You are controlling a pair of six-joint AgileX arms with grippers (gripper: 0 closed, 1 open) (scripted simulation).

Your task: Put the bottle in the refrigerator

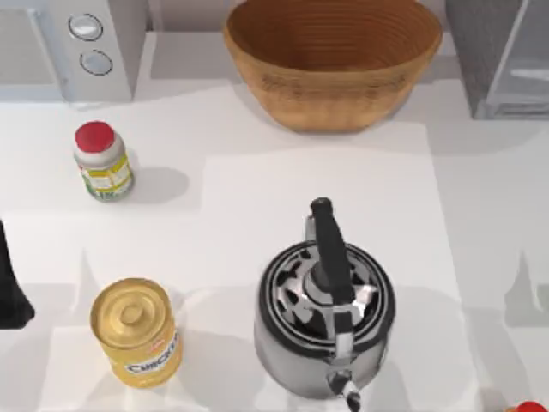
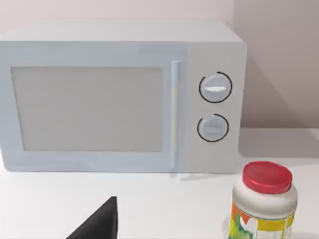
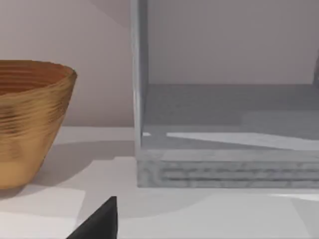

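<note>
Two arms are mine, and neither holds anything that I can see: my left gripper sits low at the table's left edge, and only a dark fingertip shows in either wrist view, so I cannot tell how wide either gripper stands. The bottle stands upright on the white table at the left, well in front of the white box with two round knobs; my left wrist camera sees it too, the red cap above a pale body with a yellow-and-green label. The refrigerator waits at the far right corner, well apart from the bottle, with the wicker basket between them at the back; my right wrist view looks into its grey interior. A kettle and a yellow can stand nearer the front. I judge the bottle small, light and rigid, its smooth sides likely slippery, so I would close on the body just below the cap, where the shoulder may stop it sliding. It could tip if nudged.
</note>
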